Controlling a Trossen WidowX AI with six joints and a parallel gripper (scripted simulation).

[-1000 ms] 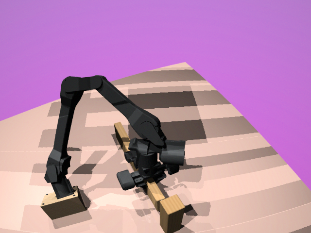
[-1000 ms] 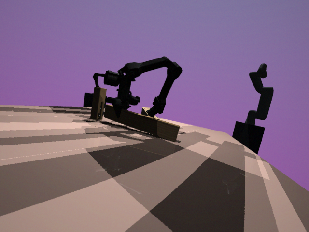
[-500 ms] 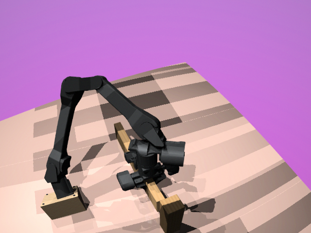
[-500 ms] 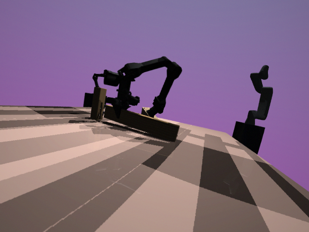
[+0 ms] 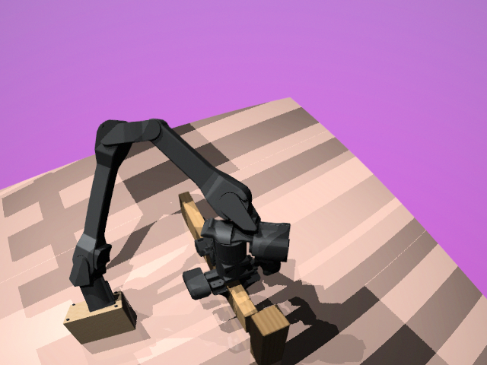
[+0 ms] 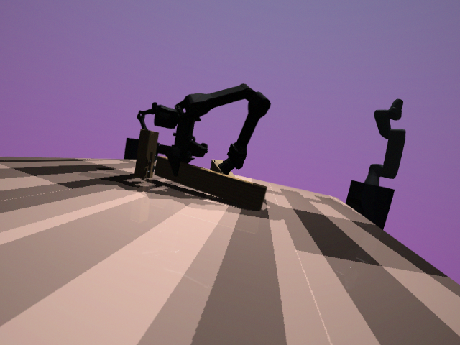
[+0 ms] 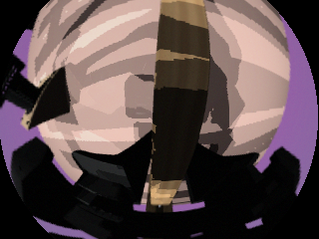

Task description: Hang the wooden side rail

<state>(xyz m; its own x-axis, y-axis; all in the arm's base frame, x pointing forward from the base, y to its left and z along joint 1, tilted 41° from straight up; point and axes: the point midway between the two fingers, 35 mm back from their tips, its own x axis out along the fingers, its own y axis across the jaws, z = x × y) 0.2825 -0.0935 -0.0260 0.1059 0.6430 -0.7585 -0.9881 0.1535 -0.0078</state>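
The wooden side rail (image 5: 240, 301) (image 6: 223, 188) (image 7: 182, 117) slopes: its far end is down on the table and its post end is a little raised. My gripper (image 5: 232, 287) (image 6: 176, 169) (image 7: 165, 133) is shut on the rail near its post end, with one finger on each side. The upright headboard post (image 5: 269, 339) (image 6: 144, 154) stands right beside that end. In the exterior view the dark slot (image 6: 152, 159) shows in the post's side. Hooks and pins are too small or hidden, so I cannot tell whether they meet.
A light wooden block (image 5: 98, 326) (image 7: 52, 102) carries my arm's base, to one side of the rail. In the exterior view another dark arm (image 6: 395, 154) stands on a dark block (image 6: 369, 202) at the right, and another dark block (image 6: 131, 148) shows behind the post.
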